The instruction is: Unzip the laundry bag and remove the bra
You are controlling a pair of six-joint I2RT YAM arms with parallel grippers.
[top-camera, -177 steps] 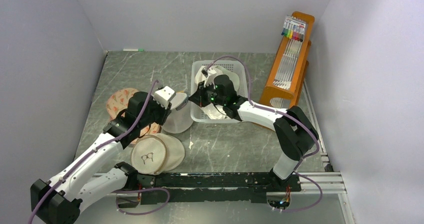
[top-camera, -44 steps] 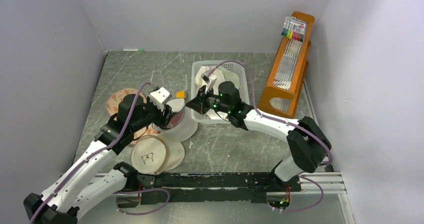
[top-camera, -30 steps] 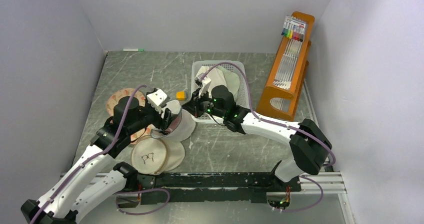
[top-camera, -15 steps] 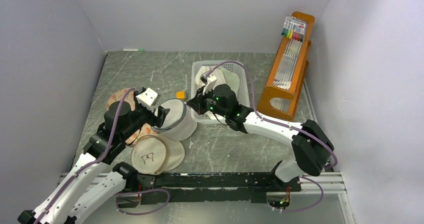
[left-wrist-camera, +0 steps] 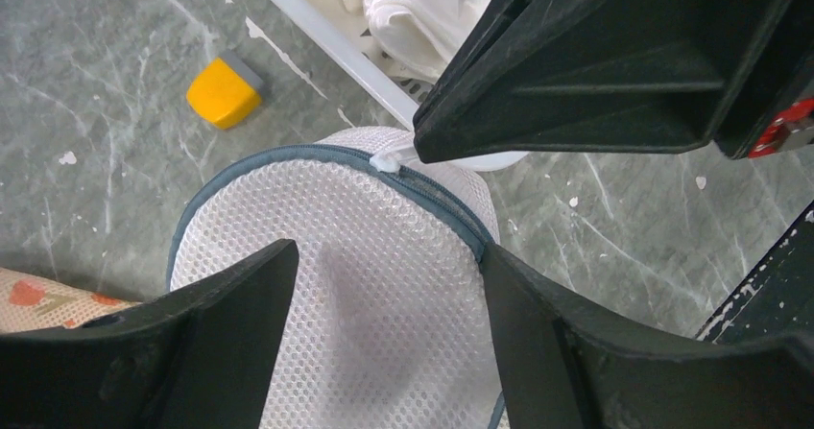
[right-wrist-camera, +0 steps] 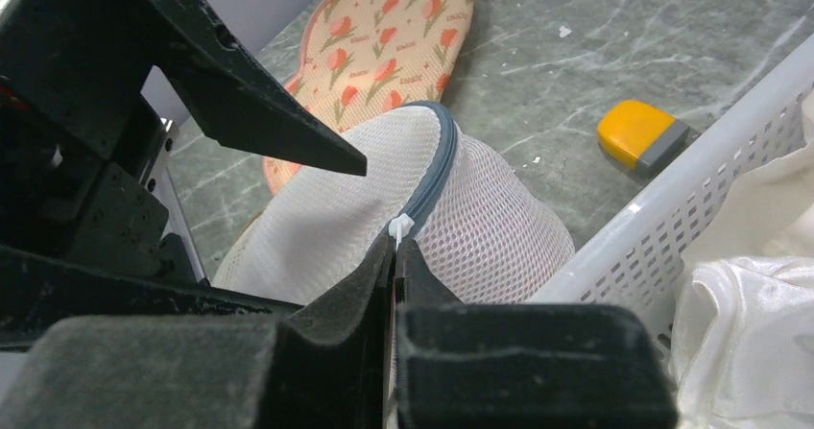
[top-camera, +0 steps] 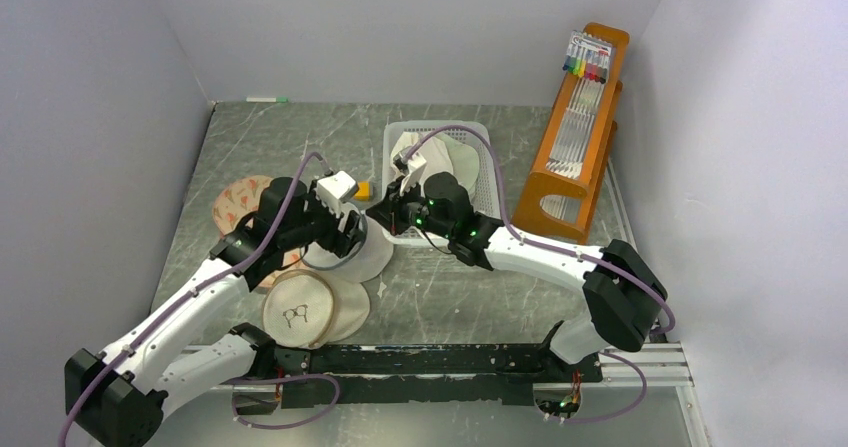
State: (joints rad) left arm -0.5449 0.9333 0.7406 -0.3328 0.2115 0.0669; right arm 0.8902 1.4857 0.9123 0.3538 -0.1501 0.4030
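The laundry bag point(top-camera: 368, 259) point(left-wrist-camera: 374, 295) point(right-wrist-camera: 490, 227), white mesh with a grey-blue zipper band, stands left of the basket. My right gripper point(top-camera: 374, 210) point(right-wrist-camera: 395, 245) is shut on the bag's small white zipper pull point(left-wrist-camera: 387, 163) point(right-wrist-camera: 400, 226) at its upper edge. Directly above the bag's round face my left gripper point(top-camera: 349, 235) point(left-wrist-camera: 386, 251) is open, its fingers point(left-wrist-camera: 221, 333) spread about half the width of the face. The bra is hidden; only a dim shade shows through the mesh.
A white basket point(top-camera: 478, 142) point(right-wrist-camera: 672, 208) of white garments stands right of the bag. A yellow block point(top-camera: 362, 190) point(left-wrist-camera: 226, 91) lies behind it. The flowered pad point(top-camera: 232, 202) point(right-wrist-camera: 384, 45) and the beige pouch with glasses print point(top-camera: 300, 312) lie left. An orange rack point(top-camera: 580, 127) stands far right.
My left gripper has swung right from the bag's left edge to above its face, with its jaws spread wider. The right gripper has stayed shut at the zipper pull.
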